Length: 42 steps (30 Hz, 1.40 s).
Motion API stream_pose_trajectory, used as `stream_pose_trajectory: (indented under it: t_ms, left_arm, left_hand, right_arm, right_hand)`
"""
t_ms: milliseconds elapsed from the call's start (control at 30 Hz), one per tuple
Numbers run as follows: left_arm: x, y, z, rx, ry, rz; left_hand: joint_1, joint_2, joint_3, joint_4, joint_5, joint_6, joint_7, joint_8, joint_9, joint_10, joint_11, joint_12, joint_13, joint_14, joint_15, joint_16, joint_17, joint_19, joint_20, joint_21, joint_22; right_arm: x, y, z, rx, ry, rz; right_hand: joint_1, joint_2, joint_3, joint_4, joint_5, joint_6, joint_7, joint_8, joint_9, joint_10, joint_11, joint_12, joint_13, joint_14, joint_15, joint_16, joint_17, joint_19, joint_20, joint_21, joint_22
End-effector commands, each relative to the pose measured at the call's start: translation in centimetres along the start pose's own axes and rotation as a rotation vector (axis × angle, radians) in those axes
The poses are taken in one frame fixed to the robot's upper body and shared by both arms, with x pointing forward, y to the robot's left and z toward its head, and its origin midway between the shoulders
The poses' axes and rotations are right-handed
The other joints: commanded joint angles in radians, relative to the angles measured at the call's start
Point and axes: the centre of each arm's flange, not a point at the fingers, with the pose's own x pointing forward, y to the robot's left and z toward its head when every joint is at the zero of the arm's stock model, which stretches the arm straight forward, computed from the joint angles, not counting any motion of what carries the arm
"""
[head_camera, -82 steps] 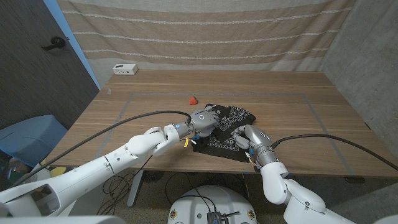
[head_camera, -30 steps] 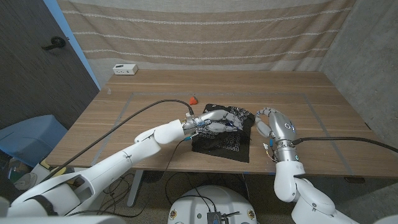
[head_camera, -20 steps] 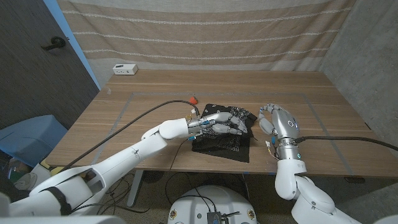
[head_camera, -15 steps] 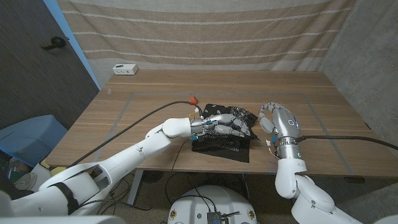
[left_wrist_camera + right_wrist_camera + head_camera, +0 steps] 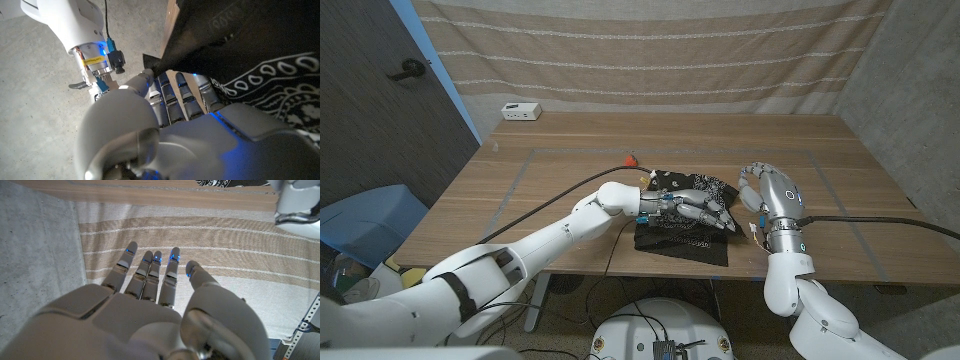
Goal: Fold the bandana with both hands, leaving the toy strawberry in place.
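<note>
The black bandana (image 5: 682,232) with white paisley print lies folded near the table's front edge. My left hand (image 5: 694,208) lies across its top with fingers stretched toward the right, pinching a corner of the cloth between thumb and fingers. In the left wrist view the fingers (image 5: 181,95) press against the dark bandana (image 5: 250,50) by the table's edge. My right hand (image 5: 770,190) is raised just right of the bandana, fingers apart and empty; its fingers (image 5: 150,272) point at the striped curtain. The red toy strawberry (image 5: 632,157) sits behind the bandana's left end, apart from both hands.
A white box (image 5: 521,111) stands at the table's back left corner. Grey tape lines (image 5: 825,175) mark a rectangle on the wooden table (image 5: 560,150). A striped curtain hangs behind, and a blue bin (image 5: 360,215) stands on the floor to the left.
My left hand has slid rightward across the bandana, flattening it toward the right. My right hand let go of the cloth, lifted off to the right and now holds still.
</note>
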Motion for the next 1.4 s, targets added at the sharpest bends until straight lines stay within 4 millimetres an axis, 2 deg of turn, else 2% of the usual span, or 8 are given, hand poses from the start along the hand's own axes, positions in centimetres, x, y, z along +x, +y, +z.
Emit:
stream_pose_trajectory:
  t_ms: [33,200,267,367,567,867,1133,1400]
  left_arm:
    - [2.2,-1.0,-1.1,-0.157,0.075,-0.370]
    - [2.3,-1.3,-1.1,-0.231,0.061,-0.469]
    - [2.3,-1.2,-1.1,-0.245,0.054,-0.473]
    - [1.9,-0.5,-0.3,-0.222,0.002,-0.421]
    - [0.1,0.9,1.0,-0.059,-0.046,-0.208]
    - [-2.3,2.5,2.3,0.139,-0.064,0.080]
    - [-4.7,3.4,3.0,0.264,-0.019,0.287]
    - [-7.8,4.3,3.8,0.307,0.002,0.490]
  left_hand:
    - [-0.197,-0.059,-0.116,0.057,-0.011,-0.262,0.062,-0.003,0.000,-0.153,0.085,-0.060,0.016,-0.128,0.087,-0.057,0.012,-0.167,0.031,0.010,0.032]
    - [-0.326,-0.129,-0.198,0.084,-0.015,-0.412,-0.004,-0.004,-0.001,-0.232,0.119,-0.111,0.013,-0.180,0.114,-0.070,0.010,-0.232,0.038,-0.009,0.028]
    - [-0.366,-0.148,-0.221,0.094,-0.011,-0.445,-0.014,0.001,-0.001,-0.268,0.145,-0.136,0.004,-0.188,0.132,-0.071,0.008,-0.234,0.040,-0.022,0.017]
    - [-0.397,-0.154,-0.236,0.104,-0.007,-0.464,-0.024,0.005,-0.001,-0.289,0.145,-0.155,-0.007,-0.195,0.142,-0.071,0.003,-0.276,0.049,-0.059,-0.005]
    - [-0.401,-0.151,-0.235,0.098,-0.003,-0.459,-0.037,0.014,-0.002,-0.289,0.114,-0.168,-0.021,-0.208,0.124,-0.077,-0.013,-0.302,0.041,-0.103,-0.026]
    - [-0.380,-0.140,-0.219,0.070,-0.004,-0.485,-0.075,0.010,-0.002,-0.334,0.099,-0.209,-0.049,-0.279,0.114,-0.110,-0.052,-0.317,0.024,-0.169,-0.035]
    - [-0.375,-0.115,-0.206,0.057,-0.007,-0.517,-0.081,0.006,-0.003,-0.377,0.091,-0.241,-0.071,-0.329,0.118,-0.122,-0.084,-0.347,0.024,-0.226,-0.035]
    - [-0.386,-0.088,-0.195,0.049,-0.011,-0.604,-0.142,-0.004,-0.004,-0.441,0.056,-0.279,-0.104,-0.377,0.107,-0.129,-0.123,-0.348,0.019,-0.285,-0.036]
  right_arm:
    - [0.4,0.1,-0.4,0.000,-0.013,0.003]
    - [0.7,0.1,-0.5,0.003,-0.019,0.005]
    - [0.8,0.1,-0.5,0.004,-0.021,0.005]
    - [1.0,0.1,-0.5,0.002,-0.030,0.000]
    - [1.5,0.0,-0.5,0.005,-0.041,-0.001]
    - [2.1,0.0,-0.4,0.018,-0.062,-0.007]
    - [2.7,-0.3,-0.4,0.051,-0.073,-0.019]
    - [3.5,-0.4,-0.4,0.121,-0.087,-0.029]
  right_hand:
    - [-0.011,-0.007,-0.005,0.003,-0.004,-0.005,0.002,0.005,0.005,0.006,0.003,0.004,0.005,0.003,-0.041,0.006,0.004,0.008,-0.002,0.001,0.004]
    - [-0.019,-0.012,-0.011,0.006,-0.005,-0.005,0.002,0.006,0.005,0.005,-0.001,0.005,0.005,0.003,-0.040,0.008,0.006,0.008,-0.002,0.002,0.004]
    - [-0.023,-0.013,-0.013,0.008,-0.005,-0.006,0.001,0.006,0.005,0.006,-0.002,0.005,0.005,0.003,-0.039,0.009,0.007,0.009,-0.002,0.002,0.004]
    - [-0.027,-0.013,-0.016,0.011,-0.005,-0.006,0.001,0.006,0.005,0.006,-0.003,0.006,0.005,0.002,-0.040,0.010,0.009,0.010,-0.001,0.002,0.004]
    - [-0.026,-0.014,-0.016,0.007,-0.003,-0.008,0.001,0.007,0.005,0.006,0.001,0.006,0.005,0.002,-0.040,0.010,0.009,0.011,0.000,0.003,0.004]
    - [-0.025,-0.016,-0.016,0.002,-0.002,-0.009,0.000,0.007,0.005,0.004,0.000,0.006,0.005,0.002,-0.040,0.011,0.008,0.012,-0.001,0.004,0.004]
    - [-0.022,-0.016,-0.015,-0.004,-0.001,-0.021,-0.003,0.003,0.005,-0.002,-0.001,0.004,0.005,-0.001,-0.039,0.010,0.008,0.014,-0.003,0.005,0.004]
    - [-0.022,-0.016,-0.018,-0.010,-0.001,-0.053,-0.017,-0.004,0.005,-0.022,-0.006,-0.002,0.005,-0.007,-0.038,0.011,0.010,0.014,-0.004,0.005,0.004]
